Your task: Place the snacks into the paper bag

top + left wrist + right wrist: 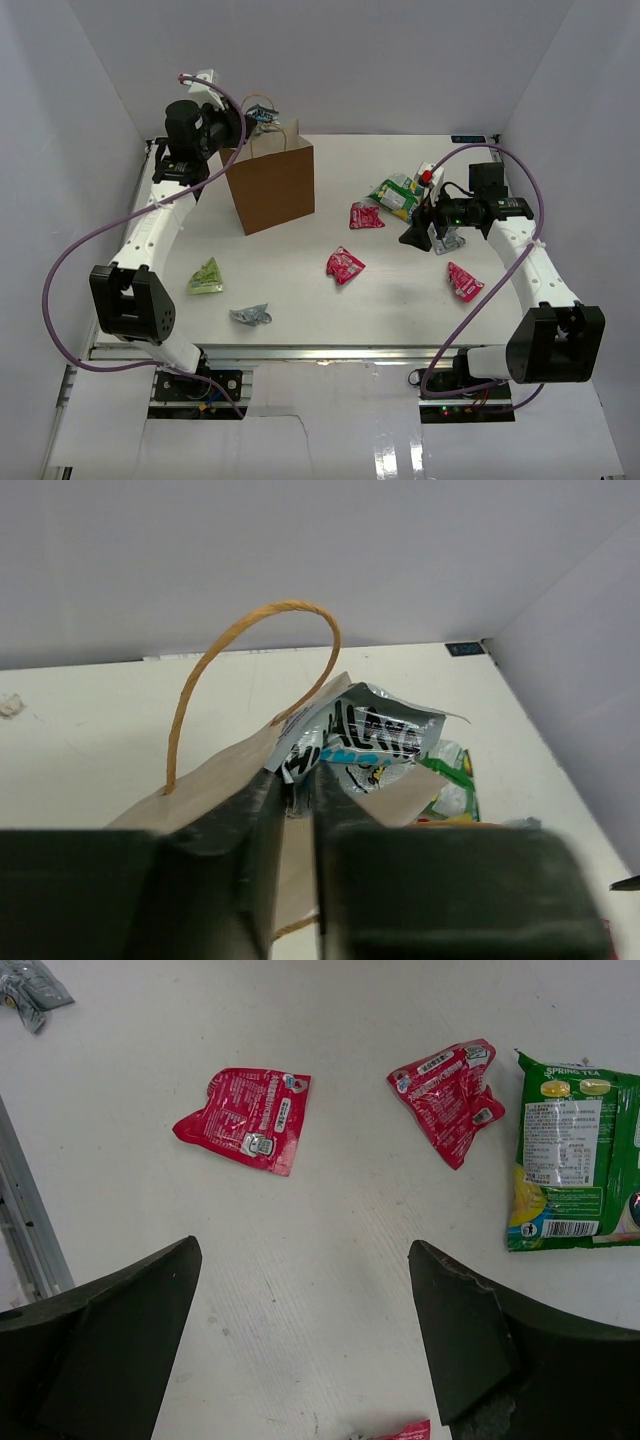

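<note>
The brown paper bag (272,185) stands upright at the back left. My left gripper (255,118) is above its open top, shut on a silver-grey packet (365,742). In the left wrist view that gripper (298,780) pinches the packet's edge over the bag's rim (220,780), next to a looped handle (250,645). My right gripper (415,237) is open and empty above the table, and its wrist view shows it (305,1260) spread wide. Two red packets (245,1120) (447,1085) and the green-and-white packet (570,1165) lie beyond it.
On the table lie red packets (366,216) (344,265) (464,281), the green-and-white packet (397,196), a light green packet (206,278) and a second silver packet (250,315) near the front left. White walls enclose the table on three sides.
</note>
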